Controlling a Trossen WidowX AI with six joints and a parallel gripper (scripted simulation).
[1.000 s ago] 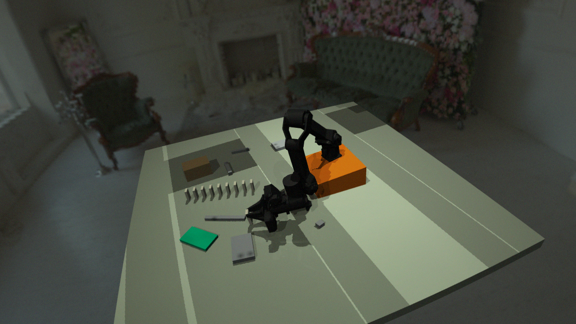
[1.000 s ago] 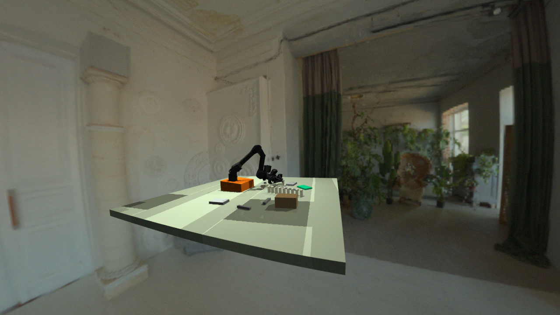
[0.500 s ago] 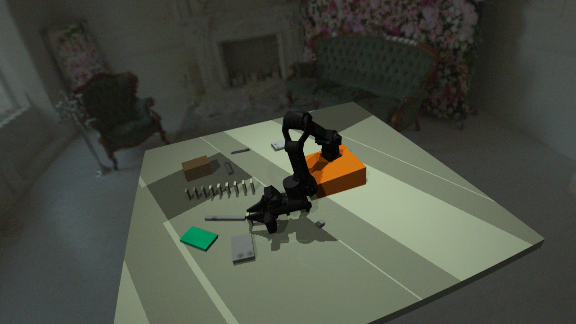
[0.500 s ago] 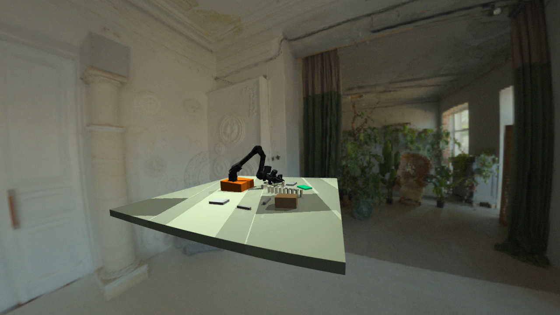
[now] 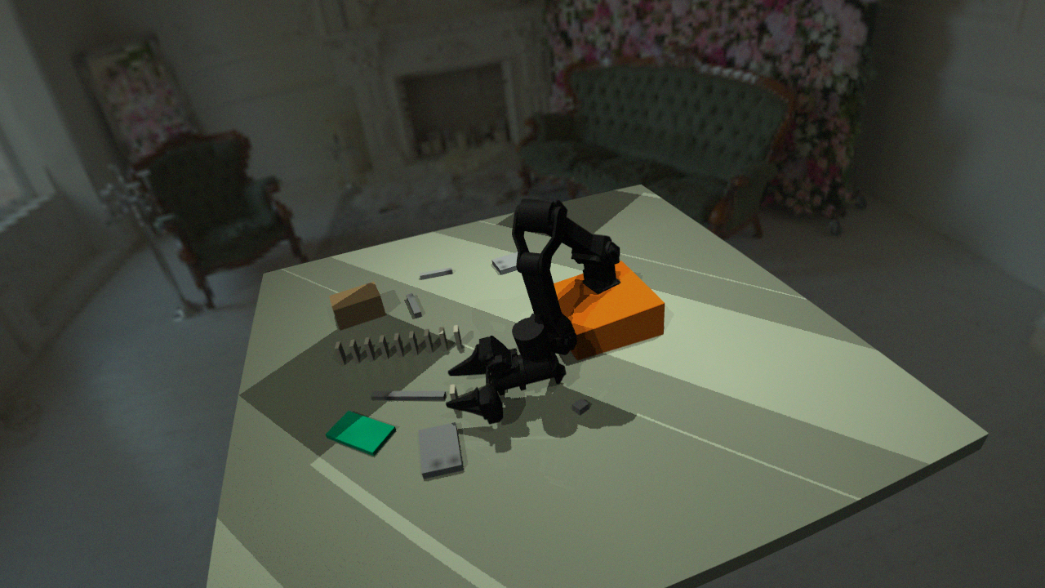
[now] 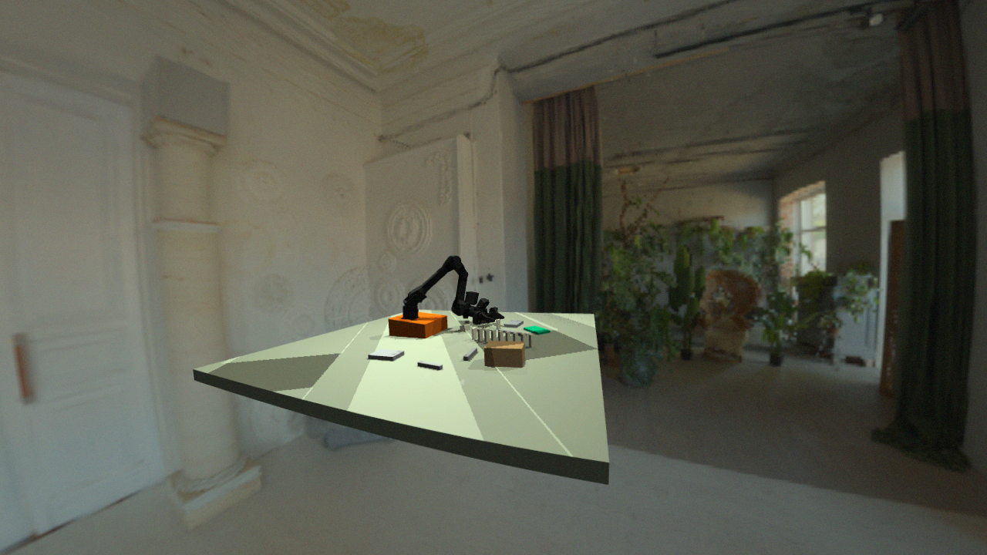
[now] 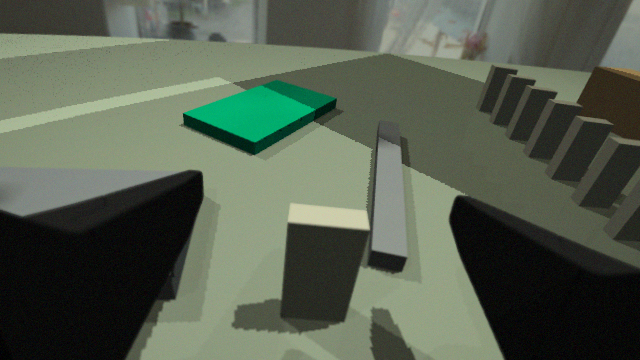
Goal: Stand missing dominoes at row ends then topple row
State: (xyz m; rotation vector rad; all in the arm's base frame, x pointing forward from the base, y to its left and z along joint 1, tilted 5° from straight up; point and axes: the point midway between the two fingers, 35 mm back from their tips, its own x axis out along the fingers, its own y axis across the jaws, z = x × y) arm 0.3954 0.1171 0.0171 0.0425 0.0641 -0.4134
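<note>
A row of several grey dominoes (image 5: 397, 343) (image 6: 498, 335) (image 7: 550, 130) stands on the table (image 5: 731, 380). One more domino (image 7: 322, 265) (image 5: 452, 391) stands upright on the table, apart from the row and nearer the front, next to the end of a long grey bar (image 7: 389, 200) (image 5: 412, 395). My gripper (image 7: 330, 196) (image 5: 454, 384) (image 6: 483, 317) is open. Its fingers stand wide on either side of this lone domino, low at the table, without touching it.
A green flat block (image 7: 255, 112) (image 5: 360, 432) and a grey slab (image 5: 439, 449) (image 7: 60, 185) lie left of the gripper. A brown box (image 5: 357, 304) (image 6: 504, 354) stands behind the row. The arm stands on an orange base (image 5: 620, 310). Small grey pieces (image 5: 413, 305) (image 5: 580, 406) lie scattered.
</note>
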